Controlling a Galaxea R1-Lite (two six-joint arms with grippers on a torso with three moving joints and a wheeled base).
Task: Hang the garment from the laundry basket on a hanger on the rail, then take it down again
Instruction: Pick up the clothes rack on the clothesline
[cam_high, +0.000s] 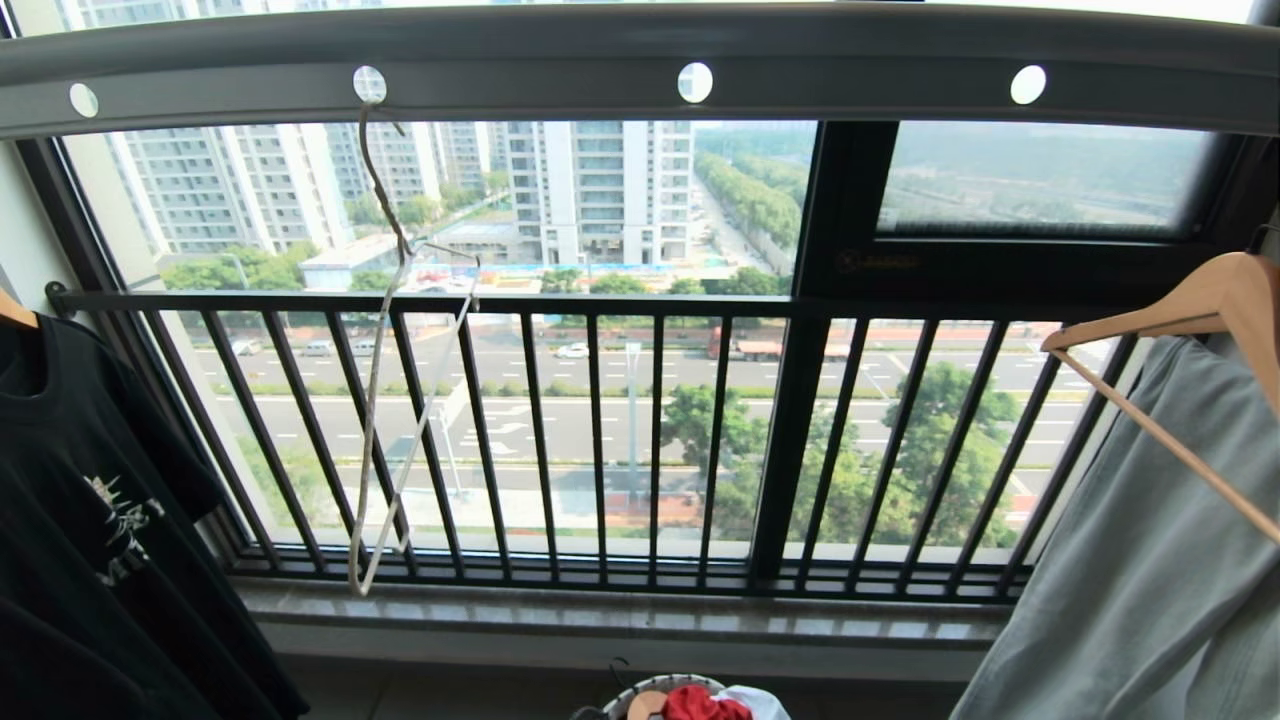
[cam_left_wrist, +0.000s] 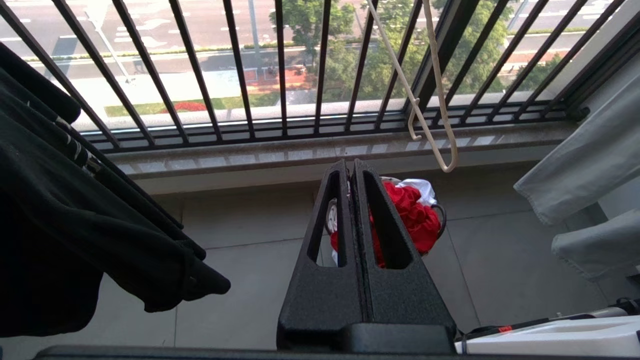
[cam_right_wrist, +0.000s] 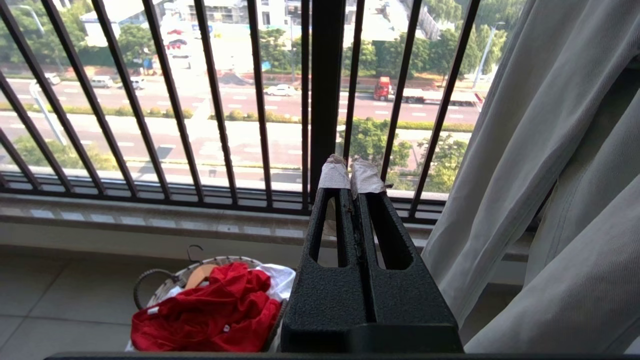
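At far left hangs a black T-shirt (cam_high: 90, 500). The hanger (cam_high: 400, 400) dangles empty from the rail (cam_high: 640, 60). The garment (cam_left_wrist: 415, 215) lies crumpled in the laundry basket (cam_right_wrist: 150, 285) on the floor, beyond the left pincer (cam_left_wrist: 350, 167), fingers together, empty. The right pincer (cam_right_wrist: 350, 175) is likewise pressed together beside a pale grey-green garment (cam_right_wrist: 550, 175).

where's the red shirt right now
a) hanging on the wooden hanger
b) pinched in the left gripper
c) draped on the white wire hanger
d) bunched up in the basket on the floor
d: the red shirt lies crumpled in the laundry basket on the floor, while the wire hanger hangs bare from the rail.
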